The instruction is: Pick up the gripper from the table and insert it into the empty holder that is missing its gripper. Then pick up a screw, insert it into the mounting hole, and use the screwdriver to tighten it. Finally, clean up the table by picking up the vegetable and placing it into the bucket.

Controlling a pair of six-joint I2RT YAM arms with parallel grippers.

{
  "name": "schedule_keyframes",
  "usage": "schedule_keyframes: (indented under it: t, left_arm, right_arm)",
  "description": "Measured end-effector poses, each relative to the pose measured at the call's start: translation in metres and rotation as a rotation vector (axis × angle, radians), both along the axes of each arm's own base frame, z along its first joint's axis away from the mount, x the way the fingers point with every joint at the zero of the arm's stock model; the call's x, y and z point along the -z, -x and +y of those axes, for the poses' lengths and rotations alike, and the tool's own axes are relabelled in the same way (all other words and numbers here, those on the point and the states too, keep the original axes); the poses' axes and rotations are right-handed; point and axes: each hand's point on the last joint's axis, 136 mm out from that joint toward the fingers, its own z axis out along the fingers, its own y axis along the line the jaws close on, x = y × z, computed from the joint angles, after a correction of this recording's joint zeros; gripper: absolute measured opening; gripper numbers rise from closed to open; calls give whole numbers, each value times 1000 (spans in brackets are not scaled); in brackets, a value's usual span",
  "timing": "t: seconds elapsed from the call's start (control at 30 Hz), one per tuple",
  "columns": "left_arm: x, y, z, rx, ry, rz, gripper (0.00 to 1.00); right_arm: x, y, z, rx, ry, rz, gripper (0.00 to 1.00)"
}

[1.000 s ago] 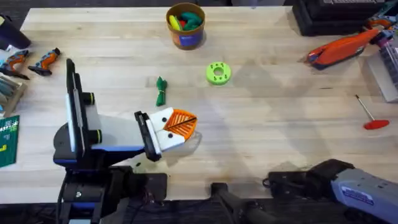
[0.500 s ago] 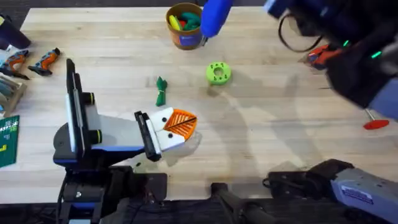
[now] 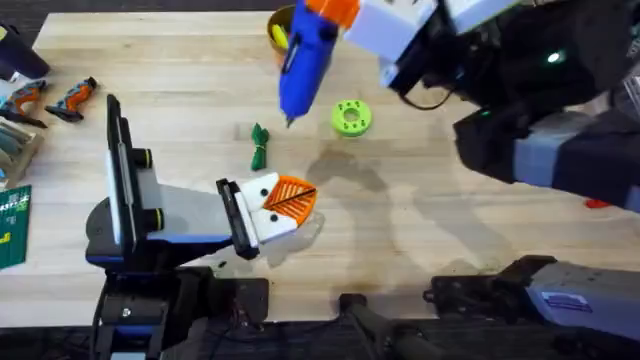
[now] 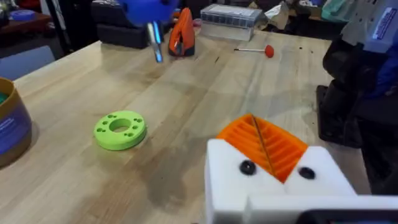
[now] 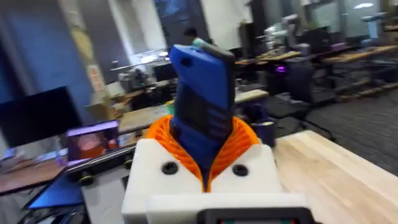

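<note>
Wooden table (image 3: 450, 240) status: right gripper (image 3: 330, 15) clamps the screwdriver (image 3: 302, 60) above the vegetable (image 3: 259, 146), still outside the bucket (image 3: 280, 25); left gripper (image 3: 292, 200) empty.

Even, bright light is falling from above onto the desk (image 3: 430, 240), leaving soft grey shadows stretching across the wood beneath the raised right arm (image 3: 540, 110), which is showing large and smeared by motion. The screwdriver (image 3: 305, 60) is blurring in the overhead and left wrist views. The room behind it is lying out of focus in the right wrist view
</note>
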Motion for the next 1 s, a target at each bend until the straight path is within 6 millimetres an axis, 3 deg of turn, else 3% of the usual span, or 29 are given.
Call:
schedule_keyframes:
  t: [0.67, 1.0]
  left_arm:
    - [0, 0, 0, 0, 0, 0, 12]
    - [0, 0, 0, 0, 0, 0, 13]
  right_arm:
    - [3, 75, 39, -286, 64, -187, 26]
    - [5, 98, 50, -328, 68, -283, 26]
